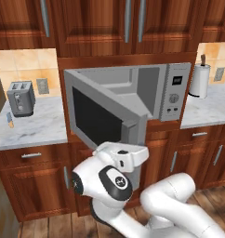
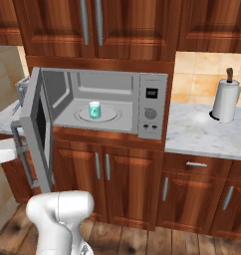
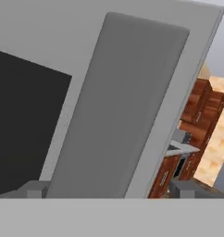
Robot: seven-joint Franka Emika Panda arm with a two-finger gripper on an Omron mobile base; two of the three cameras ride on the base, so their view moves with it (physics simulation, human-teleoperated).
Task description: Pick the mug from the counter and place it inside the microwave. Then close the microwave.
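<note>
Noting the mug (image 2: pixel 94 110) upright on the microwave (image 2: pixel 153 79) turntable; door (image 1: pixel 102 114) partly open, handle (image 3: pixel 118 106) between our gripper (image 3: pixel 111 187) fingers, spread apart.

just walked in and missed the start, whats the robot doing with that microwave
The mug is already inside the microwave, standing upright on the round white plate. The door is partly open, swung out to the front. The robot's gripper is right up against the outer face of the door, with the handle bar between its two spread fingertips, so closing the door looks like what is left. A toaster and a paper towel roll sit on the counters to either side.
</note>
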